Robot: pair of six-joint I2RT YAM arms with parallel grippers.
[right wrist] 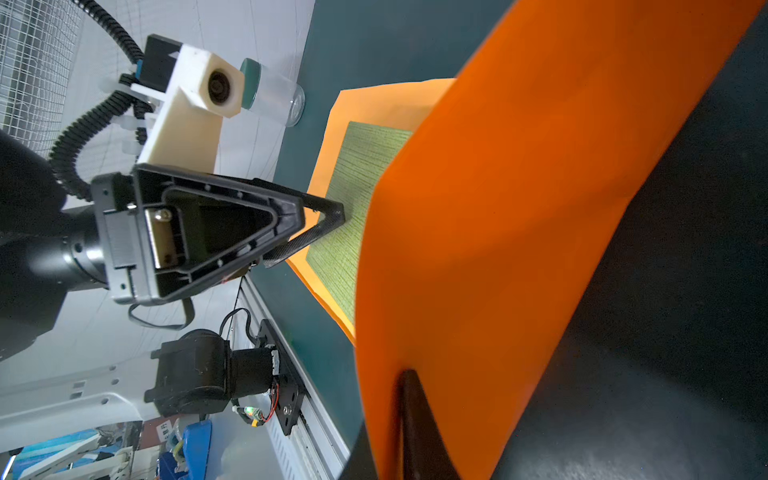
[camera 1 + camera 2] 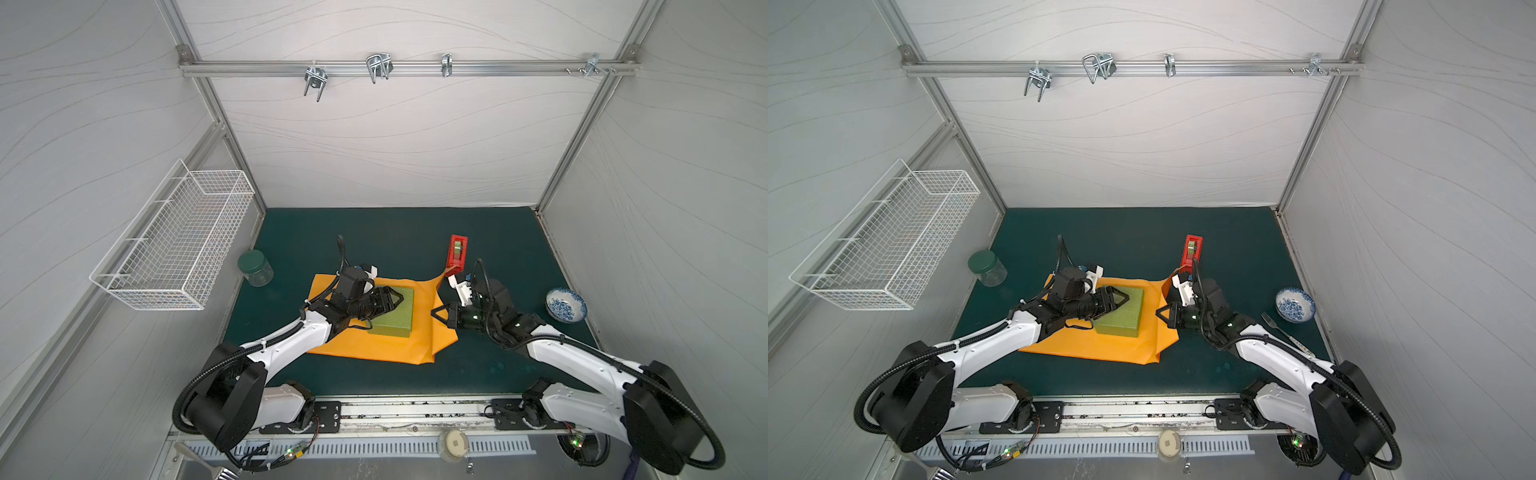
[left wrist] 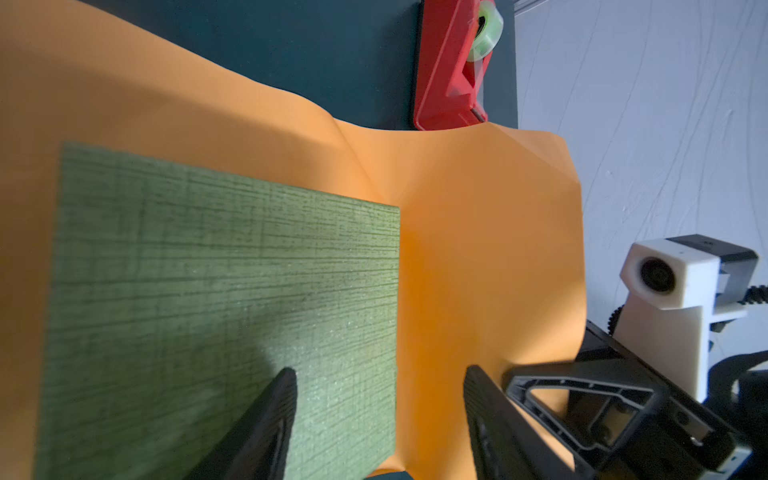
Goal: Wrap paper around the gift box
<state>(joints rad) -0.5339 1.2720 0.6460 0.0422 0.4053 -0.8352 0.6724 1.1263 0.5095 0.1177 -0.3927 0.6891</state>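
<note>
gift box (image 2: 392, 311). olive-green, grid-textured. lay flat on the paper (image 2: 365, 349), near the sheet's middle.

paper. bright orange. lay spread over the dark green mat (image 2: 415, 232). stood raised at the right edge, curled up just beside the box. met the red tape dispenser (image 2: 457, 251) at the far right corner.

left gripper (image 2: 398, 300). hung low over the box's top near its right edge, with fingers (image 3: 270, 415) spread apart and nothing between them. contact with the box not discernible.

right gripper (image 2: 436, 313). pinched closed on the raised right edge of the paper.

also on the mat: lidded jar (image 2: 255, 268) at left, blue-patterned bowl (image 2: 566, 304) at right.
</note>
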